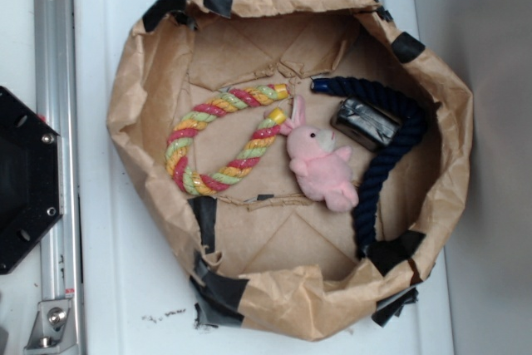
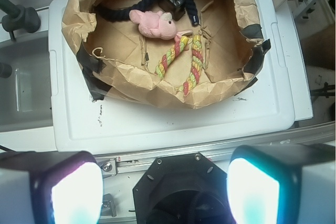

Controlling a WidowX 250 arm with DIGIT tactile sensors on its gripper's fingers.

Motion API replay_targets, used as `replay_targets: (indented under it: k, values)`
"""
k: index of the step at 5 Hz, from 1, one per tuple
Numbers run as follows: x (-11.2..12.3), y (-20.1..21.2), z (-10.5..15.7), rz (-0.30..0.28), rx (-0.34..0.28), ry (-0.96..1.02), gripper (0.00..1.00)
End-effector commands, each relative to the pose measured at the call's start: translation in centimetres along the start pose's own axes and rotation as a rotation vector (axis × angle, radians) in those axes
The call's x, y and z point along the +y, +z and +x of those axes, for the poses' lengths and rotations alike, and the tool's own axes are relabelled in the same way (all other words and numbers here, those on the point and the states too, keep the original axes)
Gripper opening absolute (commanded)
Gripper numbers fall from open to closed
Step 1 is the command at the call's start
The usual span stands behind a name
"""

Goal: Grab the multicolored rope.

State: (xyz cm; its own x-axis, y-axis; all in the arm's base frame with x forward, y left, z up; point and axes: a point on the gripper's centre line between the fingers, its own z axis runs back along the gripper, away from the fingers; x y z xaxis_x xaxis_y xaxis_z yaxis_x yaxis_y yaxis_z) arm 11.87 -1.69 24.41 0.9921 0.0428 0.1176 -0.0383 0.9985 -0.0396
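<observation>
Multicolored rope (image 1: 218,140) lay bent in loop in left half of brown paper basin (image 1: 150,39), yellow-capped ends pointing toward centre of exterior frame. One end touched ear of pink plush rabbit (image 1: 320,166) just right of it. Dark navy rope (image 1: 391,143) curved along basin's right side around small black taped block (image 1: 366,122). Basin sat on white lid (image 1: 108,272). Gripper (image 2: 165,187) at bottom of wrist frame, fingers (image 2: 76,192) spread wide, nothing between them, well apart from rope.

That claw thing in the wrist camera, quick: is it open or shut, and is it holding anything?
Gripper: open and holding nothing; its fingers stand wide apart, well short of the multicolored rope in the paper-lined bin.
</observation>
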Motion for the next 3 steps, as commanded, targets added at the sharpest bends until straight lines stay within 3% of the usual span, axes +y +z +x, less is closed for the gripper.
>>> replay_targets:
  k: [1,3]
  values:
    - [0.0,0.0,0.0,0.0,0.0,0.0,1.0]
    - [-0.4,-8.8,9.0,0.006,0.006,0.15,1.0]
